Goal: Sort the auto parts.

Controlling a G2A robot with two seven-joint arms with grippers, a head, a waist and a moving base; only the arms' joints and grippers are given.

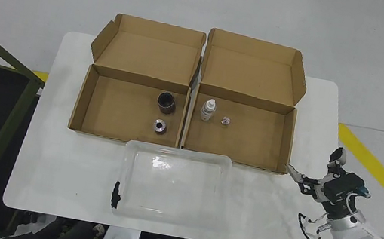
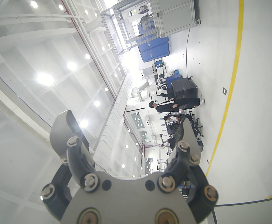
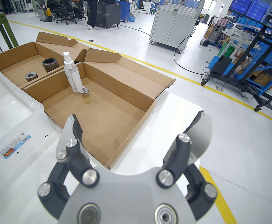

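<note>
Two open cardboard boxes stand side by side. The left box (image 1: 113, 110) holds a dark ring (image 1: 167, 101) (image 3: 50, 64) and a small metal cylinder (image 1: 158, 124) (image 3: 31, 77). In the right box (image 1: 258, 138) (image 3: 110, 123) stand a white spray bottle (image 1: 209, 109) (image 3: 71, 72) and a small metal part (image 1: 226, 121) (image 3: 85, 95). My right gripper (image 1: 303, 201) (image 3: 137, 118) hangs open and empty over the table's right edge, just beside the right box's near corner. My left gripper (image 2: 125, 123) is open and empty, pointing out across the hall and slightly upward.
A clear plastic tray (image 1: 173, 185) (image 3: 14, 110) sits in front of the boxes with nothing in it. A small dark thing (image 1: 116, 195) lies at its front left corner. The white table (image 1: 47, 164) has bare room to the left and right of the tray.
</note>
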